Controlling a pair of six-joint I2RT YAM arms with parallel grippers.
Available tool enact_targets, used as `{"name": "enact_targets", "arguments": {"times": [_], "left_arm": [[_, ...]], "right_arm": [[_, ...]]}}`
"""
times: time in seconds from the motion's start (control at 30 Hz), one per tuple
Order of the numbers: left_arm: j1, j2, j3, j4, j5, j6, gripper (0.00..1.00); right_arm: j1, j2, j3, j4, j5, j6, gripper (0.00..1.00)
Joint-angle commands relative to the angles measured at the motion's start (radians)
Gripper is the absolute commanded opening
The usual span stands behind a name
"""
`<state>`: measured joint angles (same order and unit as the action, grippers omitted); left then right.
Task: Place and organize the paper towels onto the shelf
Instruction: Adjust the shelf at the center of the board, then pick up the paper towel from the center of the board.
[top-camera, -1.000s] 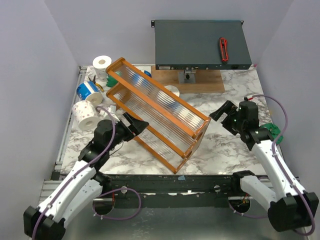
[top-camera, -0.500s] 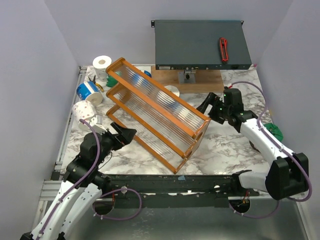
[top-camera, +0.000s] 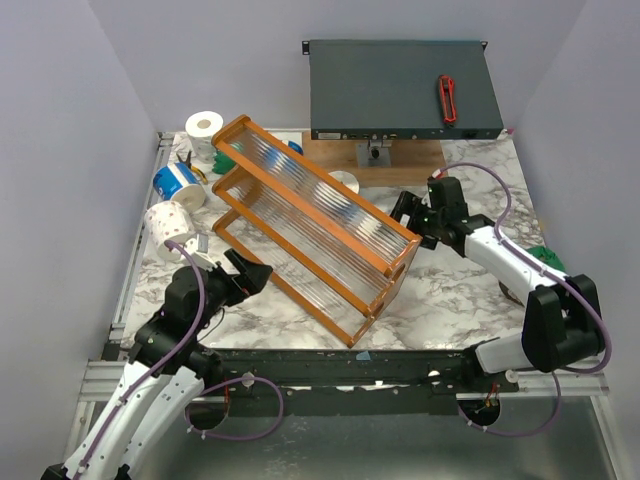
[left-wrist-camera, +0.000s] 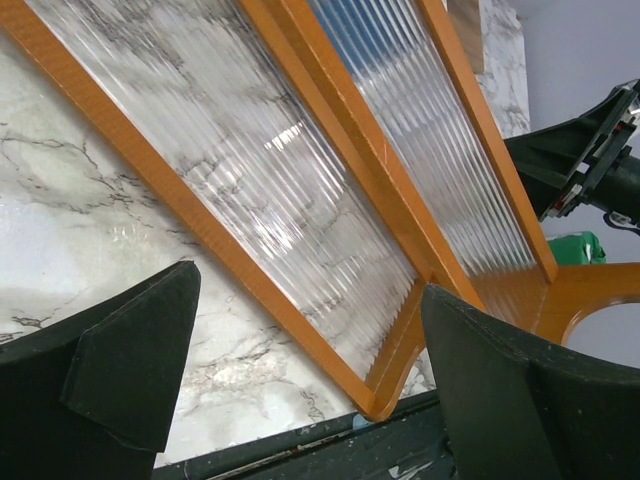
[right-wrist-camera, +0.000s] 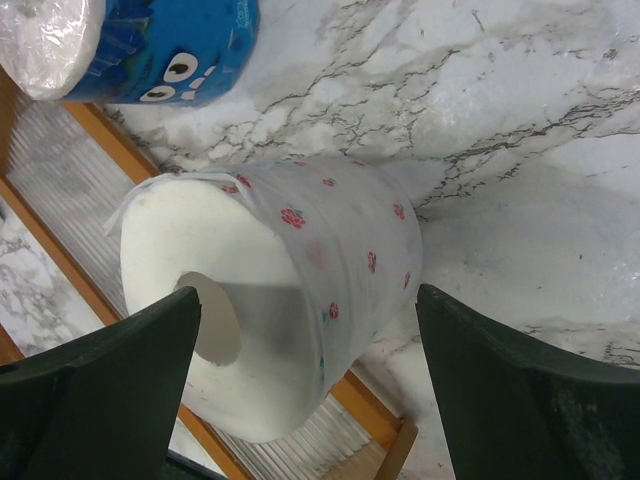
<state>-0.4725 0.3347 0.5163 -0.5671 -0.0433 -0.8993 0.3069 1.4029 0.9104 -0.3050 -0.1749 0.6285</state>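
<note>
Though shelf (top-camera: 310, 225) half-hides it overhead, wrist shows floral roll (right-wrist-camera: 335, 250) ahead of released right end effector (right-wrist-camera: 306, 297).

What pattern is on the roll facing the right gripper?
White roll with small red flowers; right wrist view.

A: Where can a claw get through?
B: Not across the middle. The long shelf (top-camera: 310, 225) lies slanted over the worktop (top-camera: 460, 290) and blocks it.
A: Is the right side free?
B: Mostly. The marble at the front right is bare. A green thing (top-camera: 545, 258) sits by the right edge.
A: And the left side?
B: It's tight. The front white roll (top-camera: 170, 225), a blue roll (top-camera: 178, 183) and the back white roll (top-camera: 205, 125) fill the strip beside the shelf.
A: What's ahead of the right claw (top-camera: 405, 212)?
B: A flowery roll (right-wrist-camera: 300, 290) just beside the shelf frame, with bare marble on its other side. The grey box (top-camera: 400, 85) closes off the back.
A: And the left claw (top-camera: 252, 272)?
B: A little bare marble, then the orange frame.
</note>
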Motion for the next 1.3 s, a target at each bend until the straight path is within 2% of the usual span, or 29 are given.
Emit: {"name": "enact_targets", "arguments": {"times": [0.0,0.37,0.73,1.0,1.27], "left_arm": [[0.003,0.006,-0.015,0.003,-0.012,0.021,0.95],[0.003,-0.003,-0.022,0.003,-0.006,0.013,0.95],[0.004,0.046,0.003,0.007,-0.035,0.063,0.95],[0.004,0.09,0.003,0.116,0.005,0.129,0.95],[0.004,0.052,-0.045,0.227,0.036,0.15,0.95]], "right_arm": [[0.016,0.021,0.027,0.03,-0.017,-0.027,0.91],[0.04,0.045,0.028,0.005,0.017,-0.04,0.89],[0.04,-0.029,-0.051,0.007,0.088,-0.017,0.98],[0.04,-0.074,-0.107,0.039,0.118,0.014,1.0],[0.04,-0.064,-0.095,0.054,0.139,0.006,1.0]]}}
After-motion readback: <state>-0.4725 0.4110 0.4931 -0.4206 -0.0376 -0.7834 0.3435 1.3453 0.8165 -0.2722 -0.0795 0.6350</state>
